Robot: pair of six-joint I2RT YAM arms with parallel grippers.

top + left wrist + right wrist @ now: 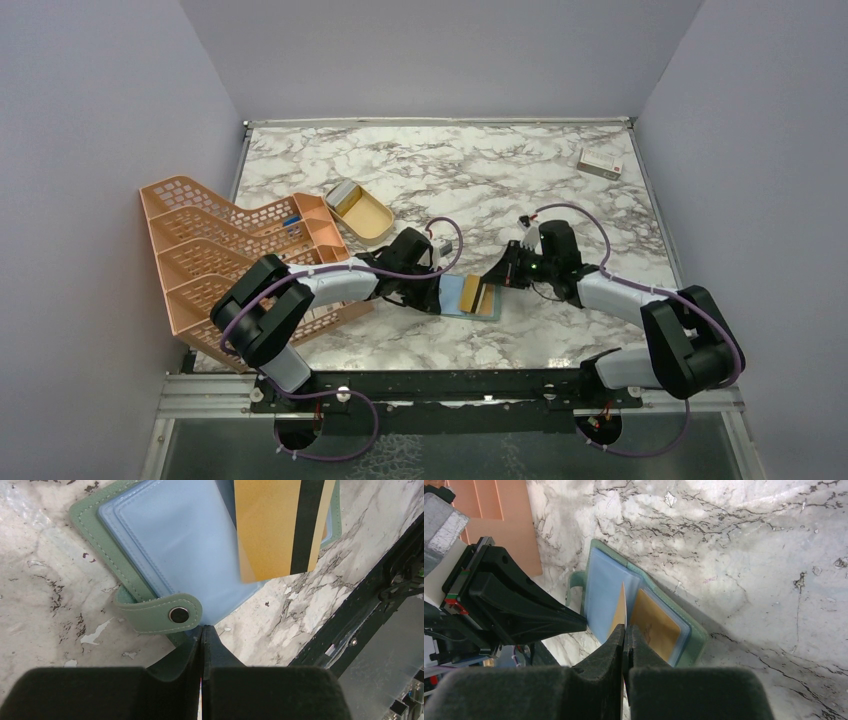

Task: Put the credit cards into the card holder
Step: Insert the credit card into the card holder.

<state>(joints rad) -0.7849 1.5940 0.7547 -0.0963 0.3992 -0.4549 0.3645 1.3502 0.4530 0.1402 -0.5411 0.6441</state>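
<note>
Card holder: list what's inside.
An orange card lies in one clear sleeve of the card holder; the blue sleeve looks empty. A second card, held edge-on, hides the fold.

Both arms bend inward, wrists low, tips nearly meeting. Left end effector (pixel 438 292) is closed; right end effector (pixel 490 284) is clamped on a credit card (pixel 622 607).
</note>
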